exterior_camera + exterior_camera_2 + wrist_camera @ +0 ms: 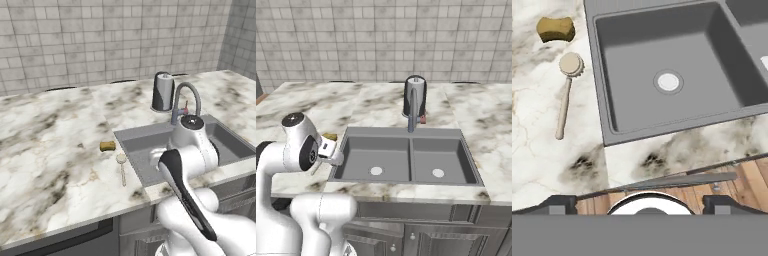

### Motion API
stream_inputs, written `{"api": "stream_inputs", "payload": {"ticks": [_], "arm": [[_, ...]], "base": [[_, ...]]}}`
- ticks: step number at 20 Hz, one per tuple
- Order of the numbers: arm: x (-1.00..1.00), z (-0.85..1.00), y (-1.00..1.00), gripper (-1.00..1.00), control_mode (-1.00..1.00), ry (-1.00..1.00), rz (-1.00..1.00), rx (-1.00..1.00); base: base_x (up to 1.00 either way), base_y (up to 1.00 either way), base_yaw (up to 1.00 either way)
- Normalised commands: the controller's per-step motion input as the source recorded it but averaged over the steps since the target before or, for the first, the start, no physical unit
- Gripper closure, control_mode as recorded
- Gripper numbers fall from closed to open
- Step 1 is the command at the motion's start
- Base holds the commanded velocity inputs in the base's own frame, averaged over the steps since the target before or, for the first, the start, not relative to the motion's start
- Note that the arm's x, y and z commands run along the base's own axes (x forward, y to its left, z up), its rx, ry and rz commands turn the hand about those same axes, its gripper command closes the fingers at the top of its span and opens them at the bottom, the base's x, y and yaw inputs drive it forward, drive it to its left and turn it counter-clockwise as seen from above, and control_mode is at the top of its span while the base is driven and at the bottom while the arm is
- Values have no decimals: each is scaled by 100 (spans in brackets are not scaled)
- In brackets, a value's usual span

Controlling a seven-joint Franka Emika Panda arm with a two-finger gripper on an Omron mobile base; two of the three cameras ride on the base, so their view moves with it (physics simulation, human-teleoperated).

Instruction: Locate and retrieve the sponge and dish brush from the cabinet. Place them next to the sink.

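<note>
sponge (pixel 556 29): upper left of hand view, lying on the marble, just left of the sink rim; in left base view (pixel 107 146) centre-left, just off the sink's left edge; in right base view (pixel 330 136) a yellow-brown bit peeks out behind the arm, left of the basin
dish brush (pixel 566 92): left side of hand view, just below the sponge, round head up, handle running toward the bottom of the frame, flat on the counter, close to the sink rim but apart from it; left base view (pixel 121 166) centre, head near the sponge, handle pointing to the lower edge
sponge vs brush: near each other, small gap, not touching
sink (pixel 605 100): double grey basin, fills the upper right of hand view, round drain in the near bowl; right base view (pixel 406 131) centre; left base view (pixel 131 134) centre right, partly behind the arm
tap (pixel 187 95): tall curved grey, at the back of the sink, centre right
kettle (pixel 162 91): dark with silver top, upper centre, behind the tap on the counter; right base view (pixel 415 95) upper centre
counter (pixel 45 150): white-brown marble, wide left part
gripper (pixel 640 205): two dark fingertips at the bottom corners of hand view, far apart, jaws wide, nothing between them; hangs over the counter's front edge, apart from sponge and brush
arm (pixel 192 150): white, lower right of left base view; lower left of right base view (pixel 298 150)
wall (pixel 381 35): grey tiles, top of both base views
</note>
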Motion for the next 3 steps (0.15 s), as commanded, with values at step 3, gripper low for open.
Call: {"api": "stream_inputs", "payload": {"ticks": [3], "arm": [[-54,-3,-65,-100,-100,-16,0,4]], "base": [[0,0,0]]}}
